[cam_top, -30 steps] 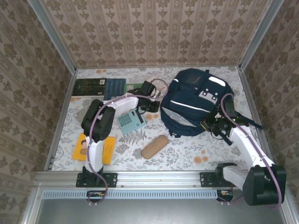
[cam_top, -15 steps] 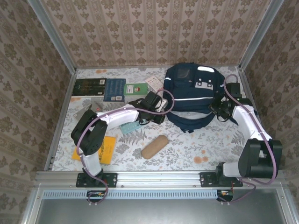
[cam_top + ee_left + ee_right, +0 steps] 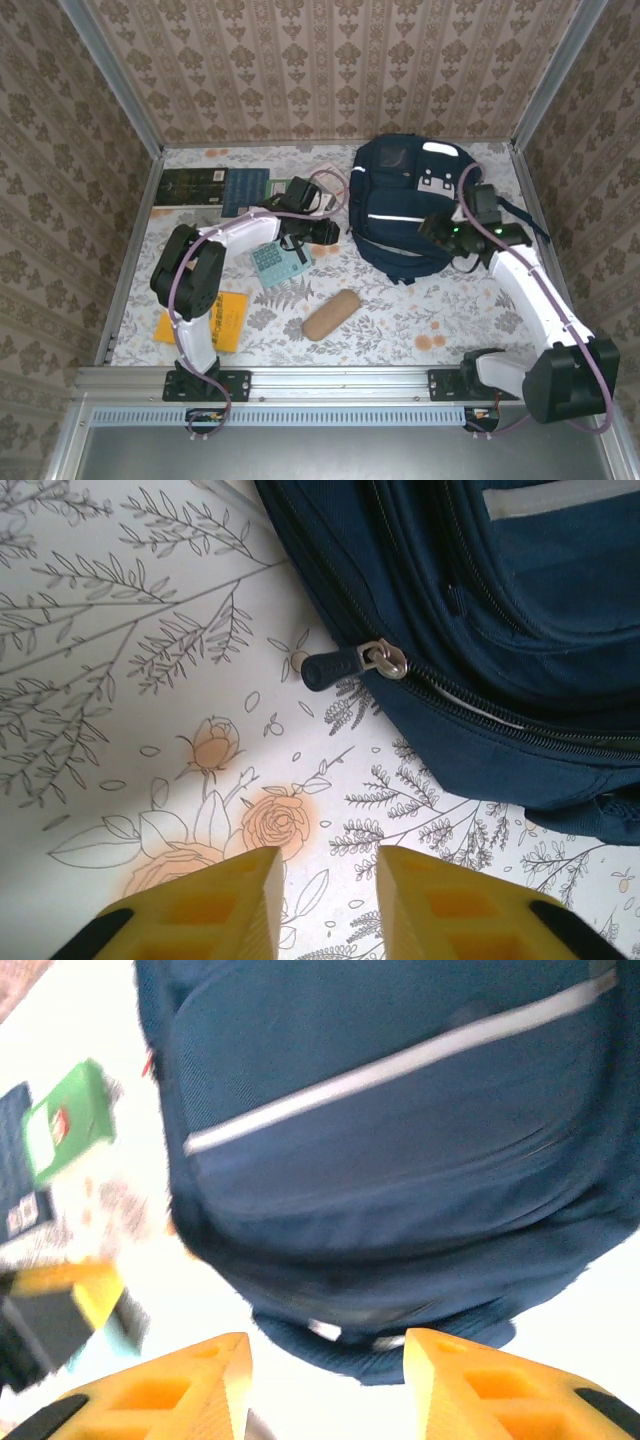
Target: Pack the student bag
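The student bag, a navy backpack with thin white stripes, lies at the back right of the table. My left gripper hovers just left of it, open with nothing between its yellow fingers. In the left wrist view it is above the flowered tablecloth, and a zipper pull sticks out from the bag's edge ahead. My right gripper stands open over the bag's near right side. In the blurred right wrist view it holds nothing, and the bag's bottom edge lies ahead.
A teal calculator lies under the left arm and a brown pencil case near the front middle. A yellow book sits front left, dark books back left. A green box lies beyond the bag's left side.
Both grippers have opened and let go of the bag. The left gripper rose a little; the right one rose higher over the bag's right side. The bag ended up farther back.
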